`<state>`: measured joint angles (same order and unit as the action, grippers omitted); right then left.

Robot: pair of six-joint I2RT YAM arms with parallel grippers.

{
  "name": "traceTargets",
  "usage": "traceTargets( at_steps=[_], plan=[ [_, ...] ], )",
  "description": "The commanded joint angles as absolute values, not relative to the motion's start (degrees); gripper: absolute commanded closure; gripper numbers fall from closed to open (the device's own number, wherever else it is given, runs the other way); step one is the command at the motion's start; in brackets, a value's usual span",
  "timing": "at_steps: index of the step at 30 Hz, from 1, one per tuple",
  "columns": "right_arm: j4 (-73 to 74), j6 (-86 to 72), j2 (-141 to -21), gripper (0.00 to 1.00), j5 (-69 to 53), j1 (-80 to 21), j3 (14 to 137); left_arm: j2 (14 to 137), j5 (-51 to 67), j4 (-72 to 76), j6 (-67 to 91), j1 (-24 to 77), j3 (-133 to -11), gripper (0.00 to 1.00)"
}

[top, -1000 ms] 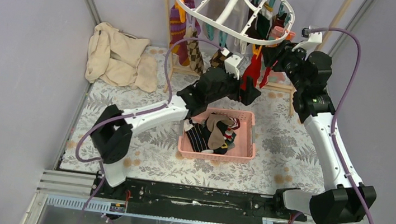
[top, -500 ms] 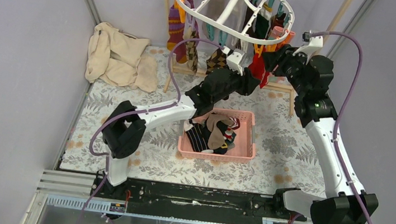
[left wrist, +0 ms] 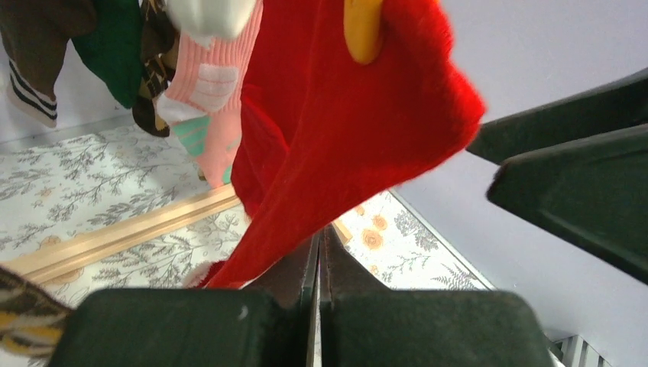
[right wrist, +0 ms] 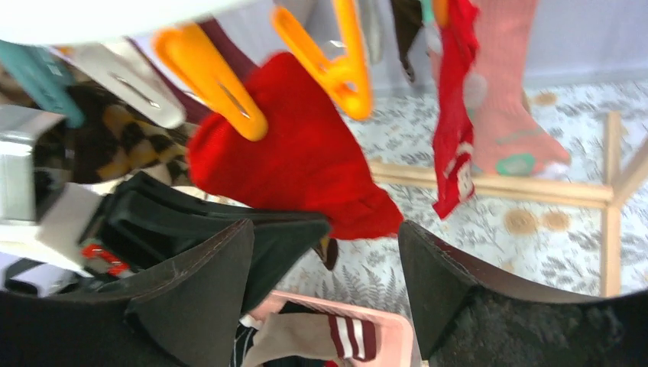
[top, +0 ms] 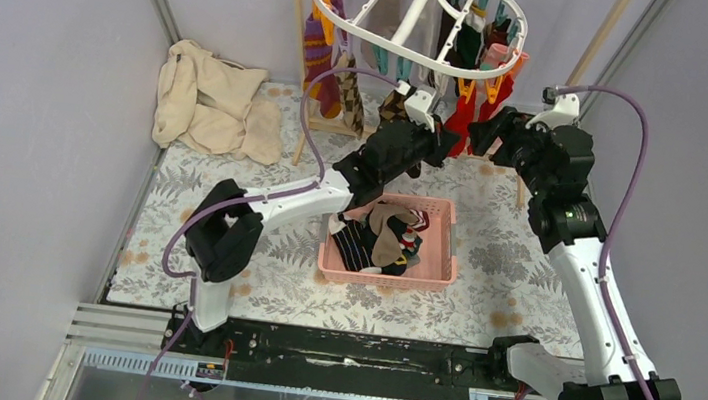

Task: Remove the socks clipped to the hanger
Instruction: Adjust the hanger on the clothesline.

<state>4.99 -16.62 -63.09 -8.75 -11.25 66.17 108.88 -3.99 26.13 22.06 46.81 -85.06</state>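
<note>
Part done: several socks (top: 381,238) lie in the pink basket (top: 448,243) on the tabletop (top: 514,264), but many more hang clipped round the hanger (top: 412,26) above the far side. The left pincer (left wrist: 319,248) is closed on the red sock (left wrist: 328,122), which an orange clip (right wrist: 221,95) grips (so it is not freed yet). The right pincer (right wrist: 325,229) gapes wide just beside it.

The top camera looks steeply down over the whole flower-patterned table (top: 503,267). Both wrist cameras face, close up, the fuzzy red fabric sock (left wrist: 336,130), which all views share.
</note>
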Motion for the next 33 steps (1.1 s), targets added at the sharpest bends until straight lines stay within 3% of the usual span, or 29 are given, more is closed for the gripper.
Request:
traceTargets(
  at_steps=[1,9,14,21,27,33],
  plan=[
    [5.38,-19.16,-60.71,0.23,-1.53,-10.29,62.81,105.07,-5.37,28.92,21.49,46.17,-82.27,1.0],
    [2.36,-22.31,-61.76,0.26,-0.6,-4.94,60.25,100.6,-5.24,27.57,21.49,45.88,-78.35,1.0],
    [-8.16,-23.99,-65.57,0.29,-4.63,-3.13,58.83,98.87,-4.78,26.62,21.53,45.7,-77.01,1.0],
    [-22.56,-27.47,-76.97,0.29,-7.71,1.5,58.49,92.92,-4.15,24.98,21.75,45.7,-72.08,1.0],
    [-42.41,-34.2,-90.65,0.29,-20.21,5.48,60.93,82.2,-3.68,22.78,22.86,45.7,-62.8,1.0],
    [-49.18,-38.74,-94.99,0.32,-24.28,5.62,61.82,75.27,-2.8,19.37,23.94,46.08,-57.39,1.0]
  ],
)
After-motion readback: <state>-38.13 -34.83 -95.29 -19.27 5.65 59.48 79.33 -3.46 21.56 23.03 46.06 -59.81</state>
